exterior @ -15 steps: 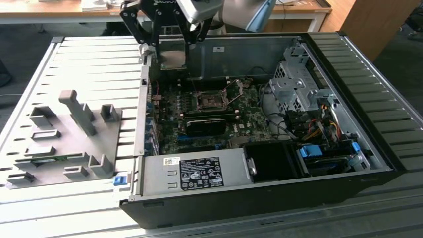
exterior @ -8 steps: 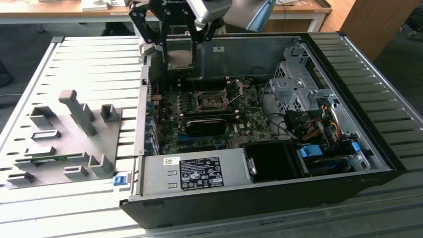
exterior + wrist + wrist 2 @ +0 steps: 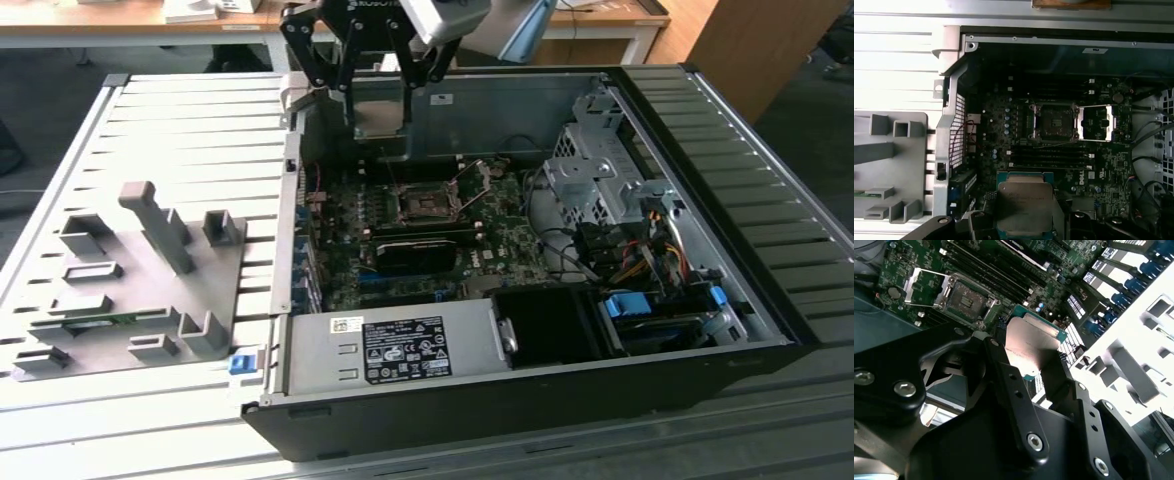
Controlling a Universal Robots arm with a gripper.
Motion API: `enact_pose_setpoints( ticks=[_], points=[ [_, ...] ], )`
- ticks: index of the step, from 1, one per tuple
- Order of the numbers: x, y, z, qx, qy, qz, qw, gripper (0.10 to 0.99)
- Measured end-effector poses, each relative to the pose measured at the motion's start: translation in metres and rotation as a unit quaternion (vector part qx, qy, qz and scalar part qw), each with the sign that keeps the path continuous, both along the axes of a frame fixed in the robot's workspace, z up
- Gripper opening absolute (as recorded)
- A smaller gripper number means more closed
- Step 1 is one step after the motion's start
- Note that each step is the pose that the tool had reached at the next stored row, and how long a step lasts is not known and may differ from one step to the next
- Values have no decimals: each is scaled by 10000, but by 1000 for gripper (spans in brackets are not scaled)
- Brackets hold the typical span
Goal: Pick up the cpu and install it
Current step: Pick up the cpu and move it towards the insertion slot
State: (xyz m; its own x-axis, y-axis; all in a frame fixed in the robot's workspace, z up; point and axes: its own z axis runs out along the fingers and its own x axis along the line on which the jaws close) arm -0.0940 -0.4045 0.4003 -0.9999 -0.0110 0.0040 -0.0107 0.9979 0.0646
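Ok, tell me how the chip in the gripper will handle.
The chip looks like a thin, flat plate: probably stiff and light. Its smooth metal top may be slippery, and the gripper seems to pinch only its edges, so it could twist.

Power supply label [image 3: 400,352], print unreadable.

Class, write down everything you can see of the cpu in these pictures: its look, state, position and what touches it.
The cpu is a small flat square chip. It has a silvery-grey, dully reflective metal top, with a green board edge showing around it. It is clamped at opposite sides between the black fingers of the gripper. It is held in the air above the motherboard, apart from the open, empty socket.
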Motion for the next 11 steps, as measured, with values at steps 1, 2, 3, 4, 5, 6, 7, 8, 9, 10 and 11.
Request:
enact_pose_setpoints(
  ticks=[1, 2, 3, 4, 5, 6, 7, 8, 9, 10, 11],
  points=[
    [18, 0, 0, 0, 0, 0, 10000, 529],
    [35, 0, 0, 0, 0, 0, 10000, 529],
    [54, 0, 0, 0, 0, 0, 10000, 529],
    [71, 0, -1, 0, 0, 1, 10000, 529],
    [89, 0, -1, 0, 0, 1, 10000, 529],
    [107, 0, -1, 0, 0, 0, 10000, 529],
    [125, 0, -1, 0, 0, 1, 10000, 529],
    [142, 0, -1, 0, 0, 1, 10000, 529],
    [159, 0, -2, 0, 0, 1, 10000, 529],
    [176, 0, -2, 0, 0, 1, 10000, 529],
    [195, 0, -2, 0, 0, 1, 10000, 529]
  ],
)
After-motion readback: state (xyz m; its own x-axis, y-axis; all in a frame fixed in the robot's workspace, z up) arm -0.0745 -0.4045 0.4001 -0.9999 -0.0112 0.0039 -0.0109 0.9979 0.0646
